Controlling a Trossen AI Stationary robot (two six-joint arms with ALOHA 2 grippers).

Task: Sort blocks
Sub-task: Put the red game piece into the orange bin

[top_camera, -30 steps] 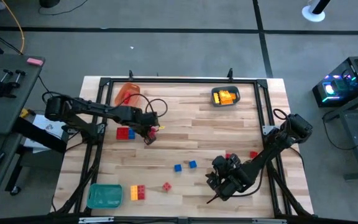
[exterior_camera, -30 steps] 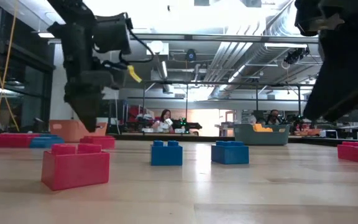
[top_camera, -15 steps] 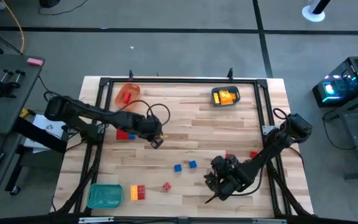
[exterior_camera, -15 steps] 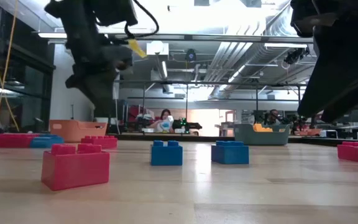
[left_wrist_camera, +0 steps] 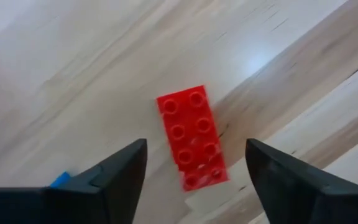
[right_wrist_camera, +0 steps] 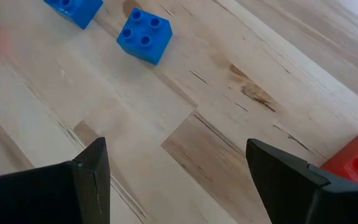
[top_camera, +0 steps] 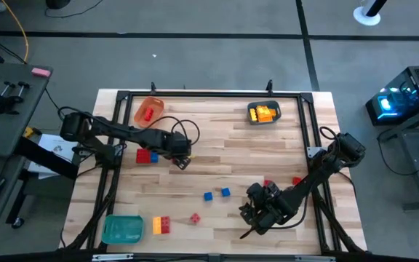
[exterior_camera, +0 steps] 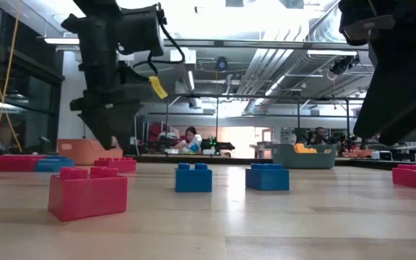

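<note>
A red eight-stud brick point(left_wrist_camera: 190, 144) lies flat on the wood. My left gripper point(top_camera: 182, 161) hangs open just above it, one finger on either side, touching nothing. A red and a blue brick point(top_camera: 148, 156) lie close to its left. Two blue bricks point(top_camera: 208, 196) point(top_camera: 225, 192), a small red one point(top_camera: 195, 217) and a yellow-and-red pair point(top_camera: 161, 225) lie toward the near edge. My right gripper point(top_camera: 252, 218) stands open over bare wood at the near right, with two red bricks point(top_camera: 268, 182) point(top_camera: 297, 180) beyond it.
An orange tray point(top_camera: 148, 110) holding a red brick stands at the far left. A dark tray point(top_camera: 263, 113) with yellow bricks is at the far right, and a green tray point(top_camera: 122, 229) is at the near left corner. A black frame point(top_camera: 209, 94) rims the table.
My left gripper has shifted a little toward the table's right edge, risen and come down again, and its fingers have opened. The red brick beneath it has stayed on the table. My right arm has kept still.
</note>
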